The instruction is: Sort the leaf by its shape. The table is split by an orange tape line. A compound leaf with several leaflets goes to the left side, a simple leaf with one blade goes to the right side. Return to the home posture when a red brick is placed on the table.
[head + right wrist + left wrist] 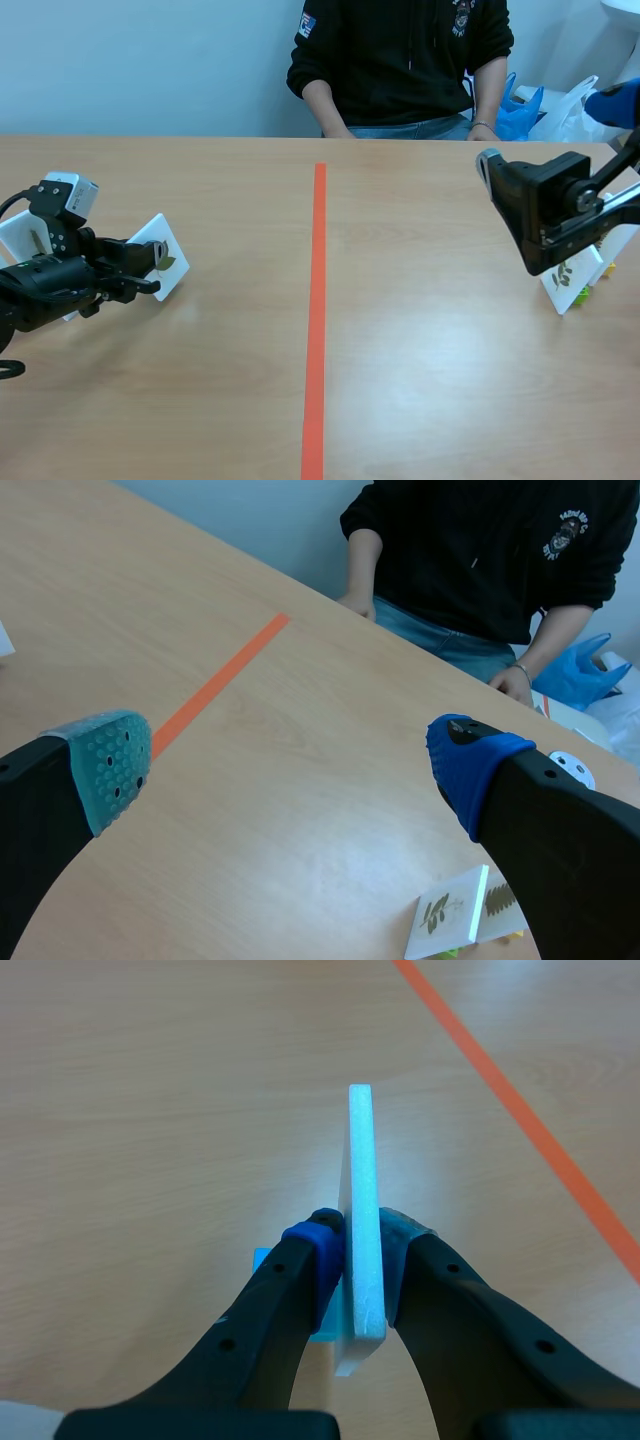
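Leaf card (pixel 165 255) is being gripped near the desk's (pixel 420 380) left edge, left of the orange line (pixel 318 300), left pincer (pixel 362 1250) clamping its faces; right pincer (pixel 290 768) is hanging wide open, holding nothing.

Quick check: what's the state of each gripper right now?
Left gripper: shut on the white leaf card.
Right gripper: open, holding nothing.

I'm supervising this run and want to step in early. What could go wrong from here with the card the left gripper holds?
The left gripper pinches the white card only near one end, so it might pivot or slip. The right gripper hangs open above the leaf cards standing on the right side; lowering it could topple them.
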{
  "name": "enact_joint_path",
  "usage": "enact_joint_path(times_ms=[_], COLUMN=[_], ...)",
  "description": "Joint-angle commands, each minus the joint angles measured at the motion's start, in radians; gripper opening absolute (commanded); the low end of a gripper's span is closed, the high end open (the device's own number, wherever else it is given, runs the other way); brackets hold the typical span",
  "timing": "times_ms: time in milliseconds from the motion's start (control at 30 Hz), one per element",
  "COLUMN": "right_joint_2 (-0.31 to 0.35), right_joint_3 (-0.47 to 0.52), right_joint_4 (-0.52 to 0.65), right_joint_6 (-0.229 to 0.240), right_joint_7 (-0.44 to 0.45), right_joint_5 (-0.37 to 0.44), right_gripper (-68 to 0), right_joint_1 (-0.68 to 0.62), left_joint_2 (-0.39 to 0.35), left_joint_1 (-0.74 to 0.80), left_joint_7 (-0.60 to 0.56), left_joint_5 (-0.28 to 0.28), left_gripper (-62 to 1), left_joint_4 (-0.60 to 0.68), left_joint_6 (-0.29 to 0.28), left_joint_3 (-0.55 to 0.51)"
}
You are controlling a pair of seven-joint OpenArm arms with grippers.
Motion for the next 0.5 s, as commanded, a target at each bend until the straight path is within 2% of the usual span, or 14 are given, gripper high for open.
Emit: enact_joint_path(times_ms=[0,233,267,333,467], right_joint_2=[0.011,0.011,0.011,0.011,0.011], right_joint_3=[0.003,0.003,0.003,0.003,0.003], right_joint_4=[0.0,0.0,0.0,0.0,0.0], right_joint_6=[-0.004,-0.004,-0.004,-0.004,-0.004], right_joint_7=[0.019,0.019,0.019,0.019,0.019], right_joint_5=[0.004,0.004,0.004,0.004,0.004], right_gripper=[-11.1,-11.1,-11.1,-11.1,-11.1], right_joint_1=[0.005,0.005,0.005,0.005,0.005], left_joint_2=[-0.003,-0.003,-0.003,-0.003,-0.003], left_joint_1=[-0.013,-0.01,-0.01,-0.01,0.0], left_joint_7=[-0.018,-0.019,-0.019,-0.019,-0.021], left_joint_5=[-0.011,-0.01,-0.01,-0.005,0.024], left_gripper=[-55.2,-55.0,-53.3,-46.0,-26.8], left_joint_4=[0.01,0.01,0.01,0.01,0.01], left_joint_6=[-0.008,-0.008,-0.008,-0.009,-0.025], left_joint_3=[-0.004,-0.004,-0.004,-0.004,-0.003])
